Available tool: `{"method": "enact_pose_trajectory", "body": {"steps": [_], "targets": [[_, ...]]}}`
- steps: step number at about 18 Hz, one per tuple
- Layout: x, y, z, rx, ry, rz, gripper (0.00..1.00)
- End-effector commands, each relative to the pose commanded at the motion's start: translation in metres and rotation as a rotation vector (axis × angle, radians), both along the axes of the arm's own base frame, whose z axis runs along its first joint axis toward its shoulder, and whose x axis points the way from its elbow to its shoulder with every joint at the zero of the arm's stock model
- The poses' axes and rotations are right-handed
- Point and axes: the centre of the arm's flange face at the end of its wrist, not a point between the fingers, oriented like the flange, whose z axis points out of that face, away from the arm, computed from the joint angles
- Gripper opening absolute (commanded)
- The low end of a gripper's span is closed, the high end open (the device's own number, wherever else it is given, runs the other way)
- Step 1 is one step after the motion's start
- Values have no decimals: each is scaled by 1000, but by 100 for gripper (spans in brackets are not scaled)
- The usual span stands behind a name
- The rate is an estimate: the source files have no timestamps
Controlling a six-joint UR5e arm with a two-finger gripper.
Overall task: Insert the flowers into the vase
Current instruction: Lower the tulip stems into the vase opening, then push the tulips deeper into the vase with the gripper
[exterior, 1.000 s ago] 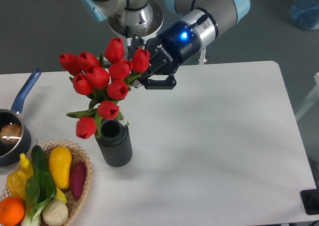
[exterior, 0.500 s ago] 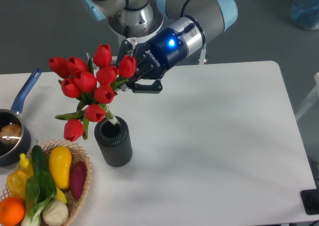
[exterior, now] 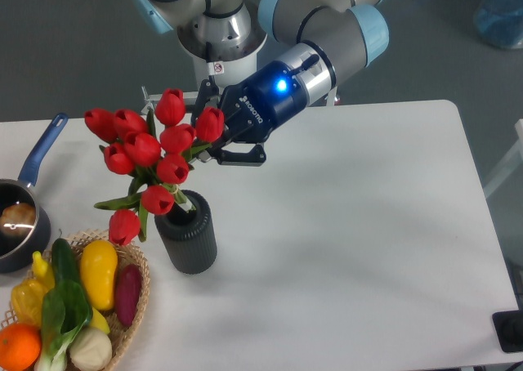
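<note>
The flowers (exterior: 151, 146) are a bunch of red tulips with green stems and leaves, held tilted above the vase with the buds up and to the left. Their stem ends reach down to the mouth of the vase (exterior: 187, 231), a short dark grey ribbed cylinder standing on the white table. My gripper (exterior: 219, 146) is shut on the flowers just right of the buds, above and right of the vase. Whether the stem tips are inside the rim is hidden by buds and leaves.
A dark saucepan with a blue handle (exterior: 23, 199) sits at the left edge. A wicker basket (exterior: 139, 293) of vegetables and an orange stands at the front left, close to the vase. The white table (exterior: 351, 224) stretches to the right.
The gripper has carried the flowers left and then down a little, bringing the stem ends over the vase mouth. The vase has not moved.
</note>
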Motion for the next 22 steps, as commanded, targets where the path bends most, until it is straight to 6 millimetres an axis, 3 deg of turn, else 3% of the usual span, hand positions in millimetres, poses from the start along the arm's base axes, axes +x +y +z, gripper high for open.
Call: {"method": "enact_pose_trajectory", "body": {"steps": [9, 14, 22], "targets": [[-19, 14, -49, -14, -24, -10, 0], [-24, 10, -55, -21, -30, 2, 0], [-22, 4, -87, -23, -25, 6, 0]]}}
